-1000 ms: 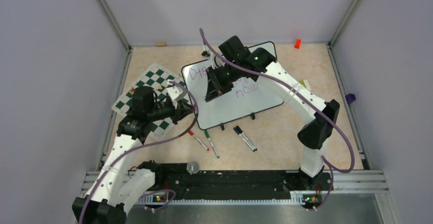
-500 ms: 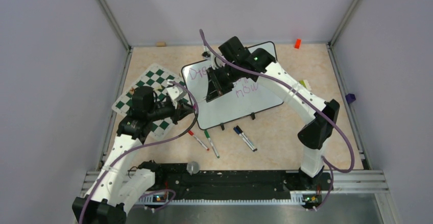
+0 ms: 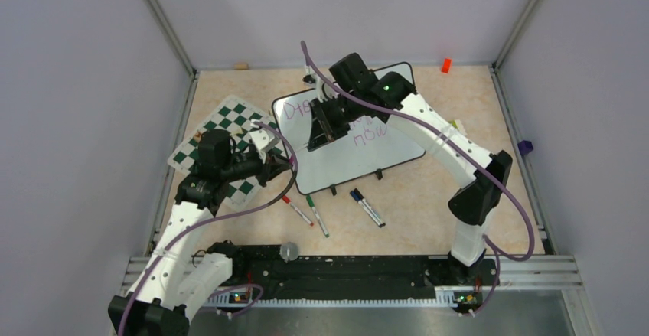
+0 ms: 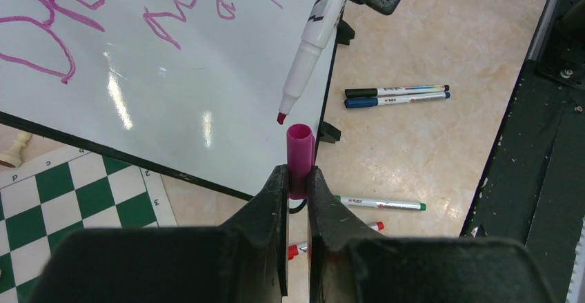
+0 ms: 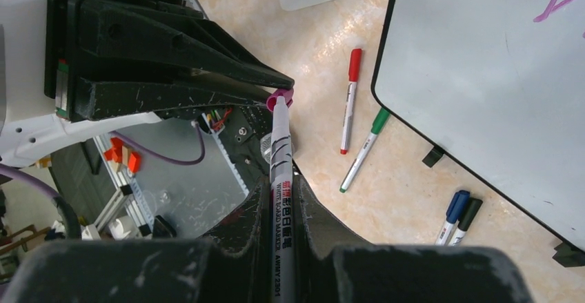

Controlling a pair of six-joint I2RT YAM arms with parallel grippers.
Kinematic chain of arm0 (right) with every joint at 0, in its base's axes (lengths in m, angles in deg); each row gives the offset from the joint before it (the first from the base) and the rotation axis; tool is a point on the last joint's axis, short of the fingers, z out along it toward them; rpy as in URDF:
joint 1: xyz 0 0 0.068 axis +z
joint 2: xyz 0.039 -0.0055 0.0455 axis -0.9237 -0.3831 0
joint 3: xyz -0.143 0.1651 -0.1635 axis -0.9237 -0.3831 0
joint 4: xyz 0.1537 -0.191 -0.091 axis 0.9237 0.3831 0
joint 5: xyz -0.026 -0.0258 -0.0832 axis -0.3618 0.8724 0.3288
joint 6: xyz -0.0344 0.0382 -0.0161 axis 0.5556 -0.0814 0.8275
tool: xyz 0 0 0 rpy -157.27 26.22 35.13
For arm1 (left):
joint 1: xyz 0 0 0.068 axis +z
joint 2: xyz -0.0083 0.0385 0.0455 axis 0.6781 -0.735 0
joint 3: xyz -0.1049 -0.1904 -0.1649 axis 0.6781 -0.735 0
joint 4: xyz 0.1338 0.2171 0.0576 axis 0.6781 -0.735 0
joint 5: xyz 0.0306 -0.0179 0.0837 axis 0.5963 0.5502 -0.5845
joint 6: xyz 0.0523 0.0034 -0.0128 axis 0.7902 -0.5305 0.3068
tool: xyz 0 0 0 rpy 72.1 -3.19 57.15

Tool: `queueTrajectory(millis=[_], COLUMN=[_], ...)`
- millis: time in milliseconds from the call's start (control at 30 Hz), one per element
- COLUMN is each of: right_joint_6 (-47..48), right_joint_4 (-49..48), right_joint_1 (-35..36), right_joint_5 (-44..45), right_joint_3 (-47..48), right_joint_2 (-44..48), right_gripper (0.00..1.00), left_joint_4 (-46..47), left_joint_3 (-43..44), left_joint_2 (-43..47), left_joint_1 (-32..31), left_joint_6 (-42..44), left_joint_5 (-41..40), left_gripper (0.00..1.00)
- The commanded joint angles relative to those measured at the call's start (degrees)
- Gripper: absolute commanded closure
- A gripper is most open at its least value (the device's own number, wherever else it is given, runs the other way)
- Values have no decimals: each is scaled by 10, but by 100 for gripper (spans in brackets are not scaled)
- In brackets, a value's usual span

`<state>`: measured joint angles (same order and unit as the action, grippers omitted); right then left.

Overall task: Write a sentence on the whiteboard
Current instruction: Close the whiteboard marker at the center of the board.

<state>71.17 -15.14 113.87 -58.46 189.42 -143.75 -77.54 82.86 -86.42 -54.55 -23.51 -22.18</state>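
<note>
The whiteboard lies tilted at the table's middle, with the purple-pink sentence on its upper part. The lettering also shows in the left wrist view. My right gripper is shut on a white marker and holds it over the board's near-left corner, tip pointing down-left. My left gripper is shut on a magenta cap, open end up. The marker's red tip hovers just above the cap's mouth, apart from it. In the top view both grippers meet at the board's left edge.
A green-and-white chess mat lies left of the board, under my left arm. Red, green and blue and black markers lie on the table in front of the board. A small orange object sits at the back right.
The right arm's wrist has shifted slightly to the right. The left arm and the cap have not moved.
</note>
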Motion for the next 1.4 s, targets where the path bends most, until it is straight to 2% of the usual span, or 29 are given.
queueTrajectory(millis=[0, 300, 1367], right_joint_6=[5, 5, 15], right_joint_4=[-22, -26, -23], right_joint_1=[7, 8, 9], right_joint_5=[-11, -17, -19], right_joint_3=[7, -22, -31], right_joint_2=[43, 54, 37], right_gripper=[100, 100, 100], left_joint_4=[9, 8, 17], left_joint_3=[5, 7, 6], left_joint_2=[7, 7, 10], left_joint_1=[-3, -4, -9], left_joint_6=[4, 4, 9], left_joint_5=[4, 5, 24], left_gripper=[100, 100, 100])
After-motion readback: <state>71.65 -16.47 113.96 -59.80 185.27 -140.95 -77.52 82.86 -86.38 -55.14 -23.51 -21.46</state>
